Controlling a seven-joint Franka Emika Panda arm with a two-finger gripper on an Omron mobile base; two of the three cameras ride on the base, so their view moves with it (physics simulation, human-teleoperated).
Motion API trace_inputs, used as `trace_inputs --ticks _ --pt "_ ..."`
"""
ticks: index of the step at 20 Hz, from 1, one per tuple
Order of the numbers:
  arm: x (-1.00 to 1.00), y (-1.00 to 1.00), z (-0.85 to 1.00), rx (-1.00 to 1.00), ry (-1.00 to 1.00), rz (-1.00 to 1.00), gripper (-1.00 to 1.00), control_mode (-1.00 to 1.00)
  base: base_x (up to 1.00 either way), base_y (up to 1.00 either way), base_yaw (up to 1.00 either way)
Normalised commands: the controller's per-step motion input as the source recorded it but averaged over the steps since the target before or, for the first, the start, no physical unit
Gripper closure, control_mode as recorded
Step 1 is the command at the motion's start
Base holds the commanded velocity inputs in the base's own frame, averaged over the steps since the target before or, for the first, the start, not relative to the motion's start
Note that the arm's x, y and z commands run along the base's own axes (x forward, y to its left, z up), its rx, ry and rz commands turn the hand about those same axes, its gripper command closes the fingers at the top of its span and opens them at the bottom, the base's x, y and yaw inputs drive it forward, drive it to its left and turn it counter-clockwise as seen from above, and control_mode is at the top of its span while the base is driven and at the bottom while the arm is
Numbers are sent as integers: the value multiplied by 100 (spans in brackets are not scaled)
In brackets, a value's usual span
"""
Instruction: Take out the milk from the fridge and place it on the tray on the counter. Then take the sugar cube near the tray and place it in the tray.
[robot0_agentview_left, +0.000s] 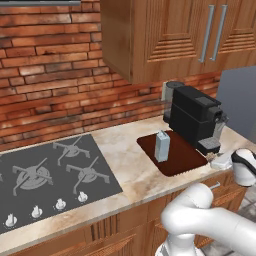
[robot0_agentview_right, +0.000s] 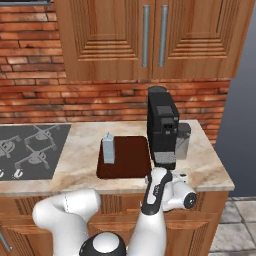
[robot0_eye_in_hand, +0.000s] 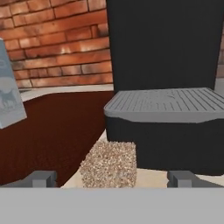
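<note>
Gripper (robot0_eye_in_hand: 112, 178) wide open, straddling the sugar cube (robot0_eye_in_hand: 110, 164).
I had it low on the bench (robot0_agentview_left: 131, 172) by the coffee machine (robot0_agentview_left: 196, 118), jaws either side for the pick; milk (robot0_agentview_left: 162, 146) stood on the tray (robot0_agentview_left: 186, 157) just left.

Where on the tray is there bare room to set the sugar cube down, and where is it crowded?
The tray is bare right of and in front of the milk. It is crowded at the tray's right edge, where the coffee machine and the sugar cube sit close.
</note>
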Motion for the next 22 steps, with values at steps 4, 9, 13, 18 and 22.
trace_inputs --ticks 4,9,13,18,22 --pt "10 0 -5 0 0 -7 -100 -100 0 0 0" --pt "23 0 -3 0 0 -5 -100 -100 0 0 0" --pt "24 0 0 0 0 -1 -100 -100 0 0 0" --pt "8 0 -2 0 0 0 100 -100 0 0 0" --pt "0 0 -15 0 0 0 100 -100 0 0 0"
